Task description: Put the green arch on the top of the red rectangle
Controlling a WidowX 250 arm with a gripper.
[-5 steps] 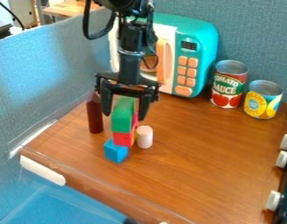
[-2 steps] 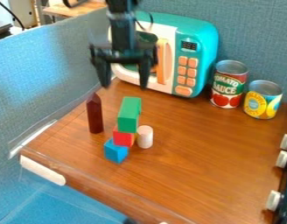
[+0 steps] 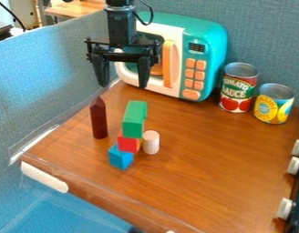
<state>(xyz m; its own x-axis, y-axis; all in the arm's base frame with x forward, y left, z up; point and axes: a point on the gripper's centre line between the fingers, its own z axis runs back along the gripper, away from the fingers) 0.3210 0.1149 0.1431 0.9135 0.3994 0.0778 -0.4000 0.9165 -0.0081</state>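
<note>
Here, the green arch [image 3: 133,119] is lying on the red rectangle [image 3: 128,144], its long axis running front to back; the gripper [image 3: 123,86] is hanging released.

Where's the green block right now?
In the camera view, the green block is left of the middle, sitting on top of the red block, just above the white cylinder in the picture.

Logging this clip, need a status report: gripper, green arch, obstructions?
Gripper open and empty, above and behind the stack. Green arch on top of red block. White cylinder close beside; nothing seen between gripper and arch.
</note>
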